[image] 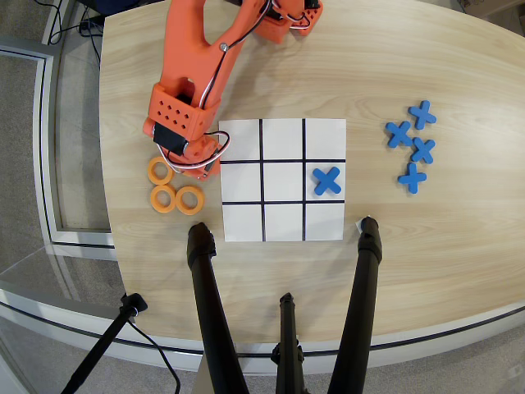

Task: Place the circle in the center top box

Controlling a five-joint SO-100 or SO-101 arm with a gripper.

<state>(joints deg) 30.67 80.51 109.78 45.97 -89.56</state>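
Three orange circles lie on the wood left of the grid in the overhead view: one (160,171) just below the arm's head, two more (163,199) (189,199) side by side under it. My gripper (197,162) points down at the grid's left edge, right of the upper circle. Its fingers are hidden under the orange wrist and white wires, so I cannot tell whether they are open or hold anything. The center top box (283,222) is the middle cell of the row farthest from the black tripod legs, and it is bare white.
A blue cross (326,180) lies in the right cell of the white grid sheet's (283,139) middle row. Several more blue crosses (412,146) are grouped at the right of the table. Black tripod legs (209,304) (361,295) reach over the near edge.
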